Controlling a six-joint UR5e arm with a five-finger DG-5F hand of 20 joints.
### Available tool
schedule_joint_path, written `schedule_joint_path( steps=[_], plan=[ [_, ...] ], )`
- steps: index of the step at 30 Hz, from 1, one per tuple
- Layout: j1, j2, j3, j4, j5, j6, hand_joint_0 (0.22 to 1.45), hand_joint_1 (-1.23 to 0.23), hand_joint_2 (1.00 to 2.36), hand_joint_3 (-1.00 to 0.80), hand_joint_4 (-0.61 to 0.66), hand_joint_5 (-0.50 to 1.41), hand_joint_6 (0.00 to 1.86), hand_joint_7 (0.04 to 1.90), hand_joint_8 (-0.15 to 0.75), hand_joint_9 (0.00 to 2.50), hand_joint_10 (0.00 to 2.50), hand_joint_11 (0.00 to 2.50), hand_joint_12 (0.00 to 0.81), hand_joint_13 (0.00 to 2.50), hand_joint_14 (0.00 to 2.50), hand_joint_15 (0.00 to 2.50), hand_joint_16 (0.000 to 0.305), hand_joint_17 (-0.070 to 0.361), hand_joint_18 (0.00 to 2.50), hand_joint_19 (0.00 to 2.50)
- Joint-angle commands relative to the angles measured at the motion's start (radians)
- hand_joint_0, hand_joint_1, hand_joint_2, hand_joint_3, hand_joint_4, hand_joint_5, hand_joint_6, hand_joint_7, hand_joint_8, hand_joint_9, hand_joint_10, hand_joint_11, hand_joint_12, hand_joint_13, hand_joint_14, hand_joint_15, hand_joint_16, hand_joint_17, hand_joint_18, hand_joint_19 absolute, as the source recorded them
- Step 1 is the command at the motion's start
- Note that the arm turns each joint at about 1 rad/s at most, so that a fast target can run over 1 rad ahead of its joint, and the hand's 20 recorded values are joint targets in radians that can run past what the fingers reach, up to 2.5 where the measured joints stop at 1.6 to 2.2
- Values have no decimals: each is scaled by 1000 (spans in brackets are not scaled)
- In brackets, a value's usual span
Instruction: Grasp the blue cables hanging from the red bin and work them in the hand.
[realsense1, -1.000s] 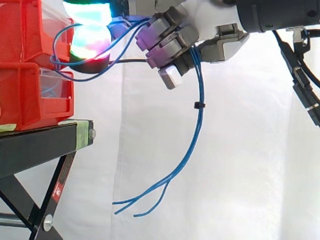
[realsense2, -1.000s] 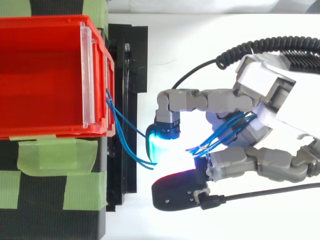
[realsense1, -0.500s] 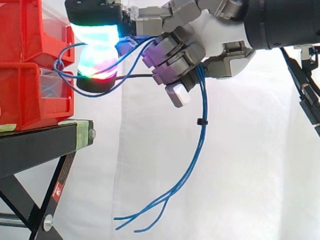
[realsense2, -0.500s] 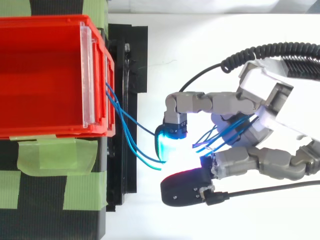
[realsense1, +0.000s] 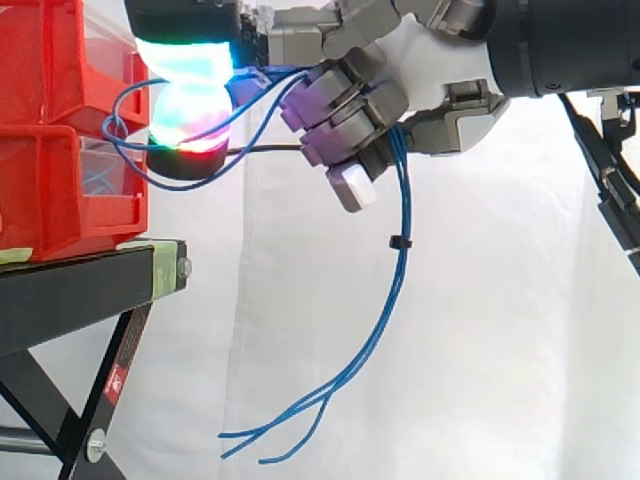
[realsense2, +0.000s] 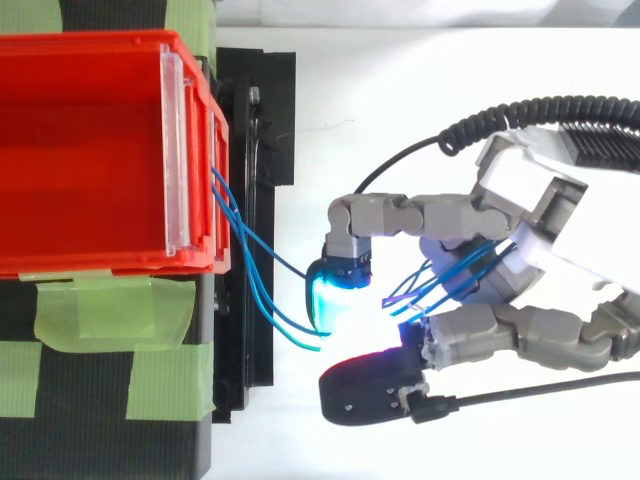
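Note:
Thin blue cables (realsense1: 398, 260) run from the front of the red bin (realsense1: 60, 130) across to my hand (realsense1: 400, 70) and drop below it, their loose ends curling near the bottom of the side view. A small black tie sits on the hanging strands. My hand is curled round the bundle, with glowing fingertips (realsense1: 190, 100) close to the bin front. From above, the cables (realsense2: 250, 275) leave the bin (realsense2: 90, 150) and pass between the fingers (realsense2: 345, 250) into the palm (realsense2: 500, 270).
Two red bins are stacked on a black stand (realsense1: 90, 285) with green tape (realsense2: 110, 310) on its top. A white curtain hangs behind. The stand's legs slope down at the lower left.
The hand has dropped a little from its height a second ago, shifted slightly back and forth beside the bin, and the cables' loose ends have swung left.

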Motion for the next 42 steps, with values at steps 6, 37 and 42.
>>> schedule_joint_path(
  steps=[6,37,42],
  plan=[
    [0,2,0,10,-3,-3,904,-681,1023,-487,208,542,188,1570,615,1538,2500,2500,681,1957,2500,1860,213,160,2343,644],
    [0,2,0,-2,1,-5,905,-673,1023,-487,219,538,178,1594,615,1538,2500,2500,681,1957,2500,1860,213,160,2343,644],
    [0,2,0,-2,1,-6,906,-673,1026,-468,208,533,185,1567,615,1538,2500,2500,681,1957,2500,1860,213,160,2343,644]
  ],
)
